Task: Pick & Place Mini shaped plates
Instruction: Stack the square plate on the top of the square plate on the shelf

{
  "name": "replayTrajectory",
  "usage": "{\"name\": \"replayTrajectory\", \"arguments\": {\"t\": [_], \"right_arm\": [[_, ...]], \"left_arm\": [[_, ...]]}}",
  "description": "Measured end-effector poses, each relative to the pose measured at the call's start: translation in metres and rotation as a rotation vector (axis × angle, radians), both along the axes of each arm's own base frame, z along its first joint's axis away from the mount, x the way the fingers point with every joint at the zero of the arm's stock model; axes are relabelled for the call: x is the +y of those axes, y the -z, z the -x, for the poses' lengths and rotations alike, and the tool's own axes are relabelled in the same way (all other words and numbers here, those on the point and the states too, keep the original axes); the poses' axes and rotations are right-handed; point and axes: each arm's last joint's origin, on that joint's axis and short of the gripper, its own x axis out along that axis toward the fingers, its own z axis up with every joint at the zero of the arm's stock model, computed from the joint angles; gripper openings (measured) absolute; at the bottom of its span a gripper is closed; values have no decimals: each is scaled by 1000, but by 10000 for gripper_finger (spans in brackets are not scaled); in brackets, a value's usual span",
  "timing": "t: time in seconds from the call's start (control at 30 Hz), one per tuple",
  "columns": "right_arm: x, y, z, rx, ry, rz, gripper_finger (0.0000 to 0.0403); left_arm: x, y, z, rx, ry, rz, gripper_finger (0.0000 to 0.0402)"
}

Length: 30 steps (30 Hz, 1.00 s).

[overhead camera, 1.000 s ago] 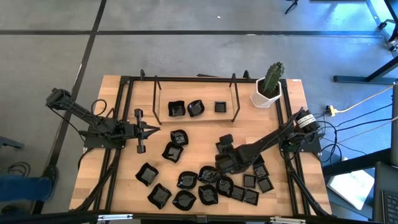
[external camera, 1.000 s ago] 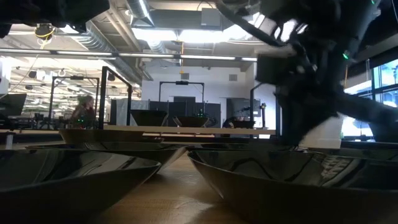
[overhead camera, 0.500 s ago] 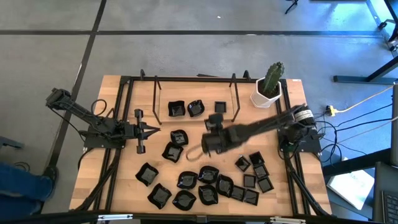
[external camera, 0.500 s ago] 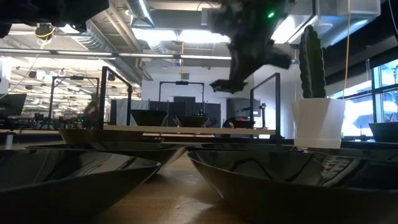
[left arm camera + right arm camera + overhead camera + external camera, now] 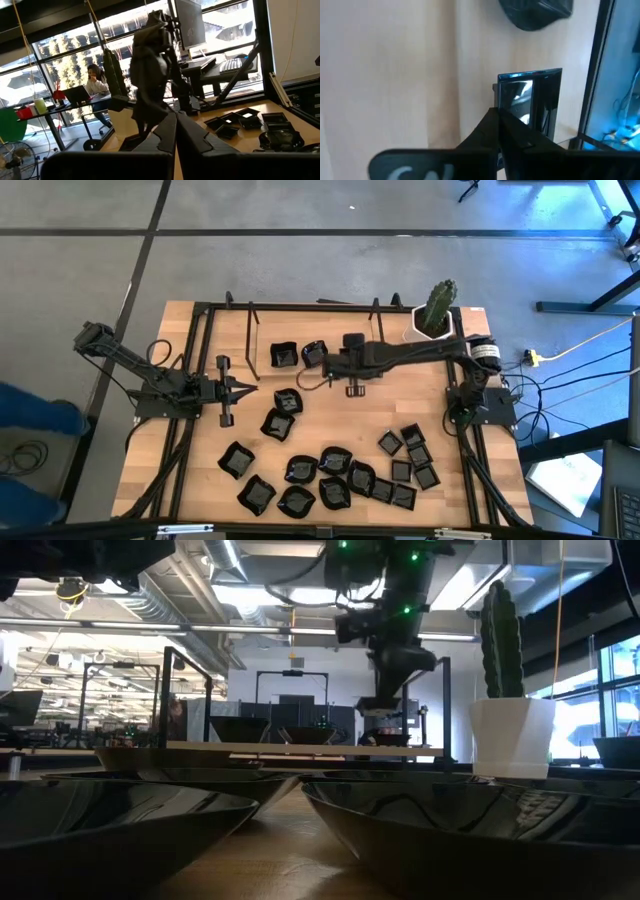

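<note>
**Q:** High view first: where are the arms?

**A:** The right gripper (image 5: 496,114) reaches across the table to the back, inside the black frame (image 5: 378,330). The left gripper (image 5: 245,387) waits at the table's left side, with its 2 fingers pressed together on nothing.

**Q:** Is the right one carrying anything?

**A:** Its fingers appear pinched on the rim of 1 square plate (image 5: 532,102), glossy and black, above the wood. A rounded plate (image 5: 535,12) lies near it on the raised wooden shelf. Most of the other mini plates (image 5: 340,475) sit in a loose cluster along the front edge.

**Q:** What could go wrong from here?

**A:** The grip takes only a thin, slick rim, so the plate could swivel or slip free. If it is let go too high, it might bounce, flip or land against the rounded plate. The frame rod stands just beside the plate, so a sideways drift could knock it.
</note>
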Motion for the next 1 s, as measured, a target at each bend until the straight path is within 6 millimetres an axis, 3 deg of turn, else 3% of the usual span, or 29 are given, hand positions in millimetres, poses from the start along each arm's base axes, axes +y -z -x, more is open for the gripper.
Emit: {"name": "replayTrajectory", "arguments": {"t": [0.43,1.0], "right_arm": [[-36,1,4,-46,159,-23,5],[-43,12,7,-14,119,-18,4]], "left_arm": [[0,0,0,0,0,0,6],[0,1,0,6,1,7,8]]}}
